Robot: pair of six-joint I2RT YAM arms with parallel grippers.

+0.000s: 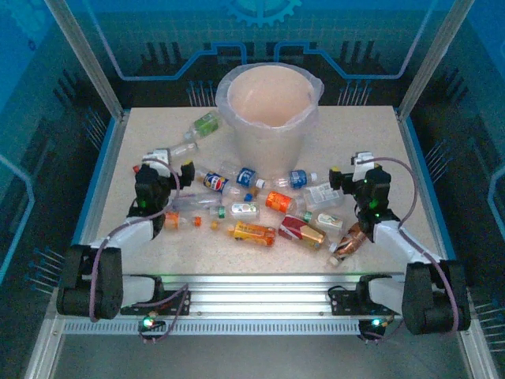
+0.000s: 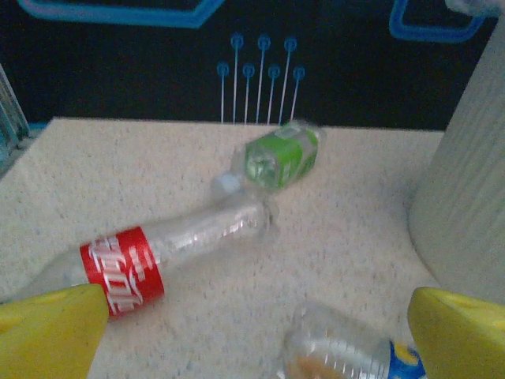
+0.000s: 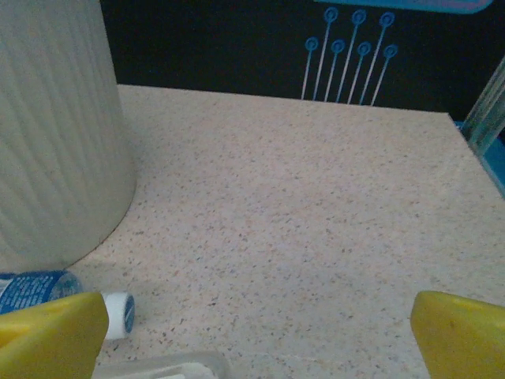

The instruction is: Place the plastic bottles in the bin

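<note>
The bin [image 1: 268, 106], a tall pale bucket lined with a clear bag, stands at the back middle of the table. Several crushed plastic bottles [image 1: 252, 232] lie scattered in front of it. My left gripper [image 1: 163, 168] hovers open over the left end of the scatter. Its view has a red-labelled bottle [image 2: 122, 268], a green-labelled bottle [image 2: 282, 154] beyond it, and a blue-and-yellow-labelled bottle [image 2: 347, 351] near the right finger. My left gripper [image 2: 256, 339] holds nothing. My right gripper [image 1: 355, 170] [image 3: 256, 339] is open over bare table, beside a blue-labelled, white-capped bottle [image 3: 31, 290].
The bin's ribbed wall rises at the right of the left wrist view [image 2: 465, 197] and at the left of the right wrist view [image 3: 55, 134]. Metal posts [image 1: 87, 55] and dark panels fence the table. Bare tabletop [image 1: 371, 130] lies right of the bin.
</note>
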